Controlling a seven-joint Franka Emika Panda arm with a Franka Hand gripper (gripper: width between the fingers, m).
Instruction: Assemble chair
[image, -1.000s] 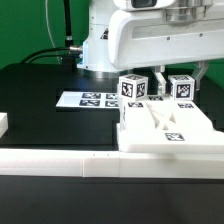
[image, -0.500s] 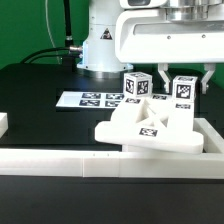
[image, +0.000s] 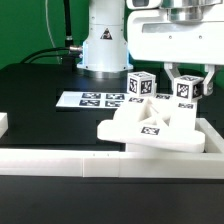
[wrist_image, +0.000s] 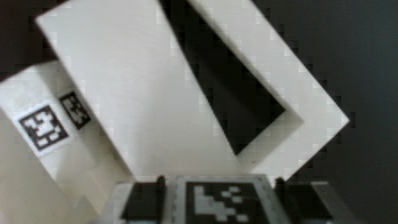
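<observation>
My gripper (image: 188, 88) is shut on a white chair part with a black-and-white tag (image: 187, 91), held over the exterior view's right. In the wrist view the tagged part (wrist_image: 217, 200) sits between my dark fingers (wrist_image: 148, 200). Below it lies a flat white chair panel (image: 150, 125), seen close in the wrist view (wrist_image: 169, 100) with a long dark gap of table beside it. A second tagged white block (image: 141, 86) stands behind the panel; a tagged part (wrist_image: 50, 115) also shows beside the panel in the wrist view.
The marker board (image: 92, 100) lies flat on the black table behind the panel. A long plain white border rail (image: 60, 164) runs along the front, with a raised end (image: 3, 124) at the exterior view's left. The robot base (image: 103, 45) stands at the back.
The panel has swung, so one corner now juts toward the exterior view's left. My gripper with its tagged part has shifted slightly to the exterior view's right.
</observation>
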